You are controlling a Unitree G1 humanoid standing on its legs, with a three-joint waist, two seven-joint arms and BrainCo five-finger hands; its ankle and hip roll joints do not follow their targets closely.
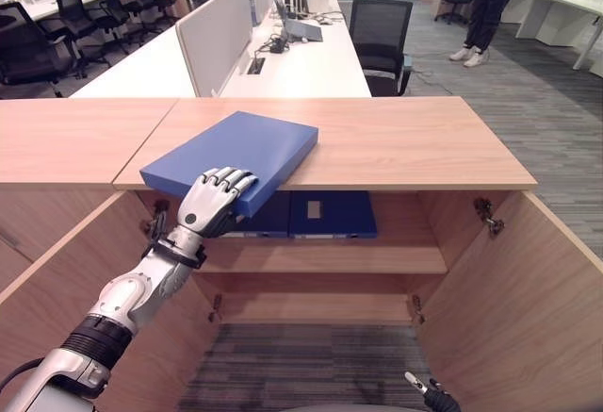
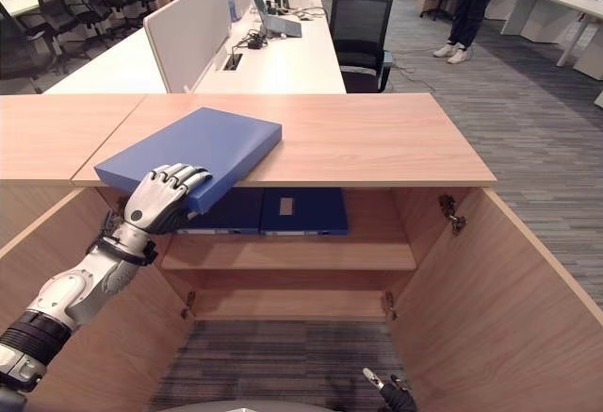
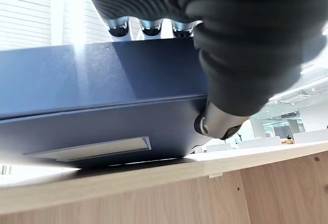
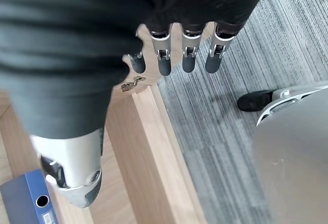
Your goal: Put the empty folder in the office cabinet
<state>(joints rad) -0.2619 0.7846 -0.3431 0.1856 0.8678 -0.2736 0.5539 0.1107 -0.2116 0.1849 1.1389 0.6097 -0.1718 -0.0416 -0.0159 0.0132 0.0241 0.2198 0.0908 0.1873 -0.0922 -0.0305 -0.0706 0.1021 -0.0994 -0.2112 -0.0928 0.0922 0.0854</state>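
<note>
Fingers (image 1: 229, 182) of the left hand (image 1: 215, 200) curl over the near corner of the blue folder (image 1: 236, 151), which lies flat on the cabinet top (image 1: 415, 143), its long axis running diagonally from near-left to far-right, the near end overhanging the front edge. Below, two more blue binders (image 1: 332, 214) lie flat on the upper shelf (image 1: 320, 259), doors open.

From the left wrist, fingers sit above the folder (image 3: 92, 85), thumb (image 3: 218, 124) against its edge.

From the right wrist, the right hand (image 4: 177, 55) hangs with straight, relaxed fingers over grey carpet (image 4: 256, 70), holding nothing.

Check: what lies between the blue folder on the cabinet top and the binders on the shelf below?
Just the wooden cabinet top: the folder lies on it, binders underneath, per both eye views.
</note>
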